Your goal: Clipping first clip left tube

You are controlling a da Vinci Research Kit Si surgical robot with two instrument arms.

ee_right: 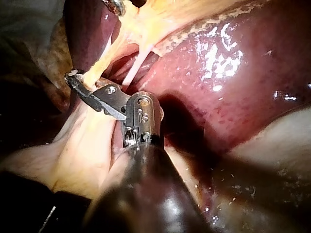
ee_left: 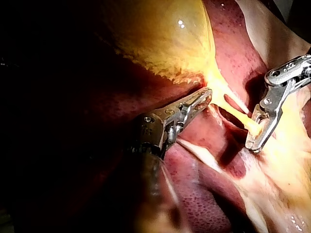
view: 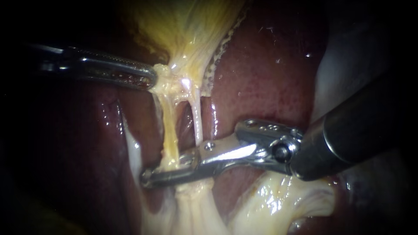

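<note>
The yellow left tube [view: 170, 130] runs from the gallbladder's neck [view: 174, 80] down into the jaws of my right instrument [view: 148, 177]. Those long jaws lie across it from the right and are shut on it, tips nearly together. The paler right tube [view: 197, 117] passes behind their base, free of them. My left instrument [view: 150, 78] is shut on tissue at the gallbladder's neck and holds it taut. In the left wrist view my left instrument [ee_left: 206, 94] grips the neck, and my right instrument [ee_left: 253, 145] pinches the left tube [ee_left: 240, 116]. The right wrist view shows my right instrument [ee_right: 73, 80] across that tube [ee_right: 95, 73].
The yellow gallbladder [view: 187, 26] fills the upper middle. Dark red liver [view: 261, 78] lies behind both tubes and on the left side. Pale fatty tissue [view: 278, 200] bulges under the shaft of my right instrument [view: 348, 135].
</note>
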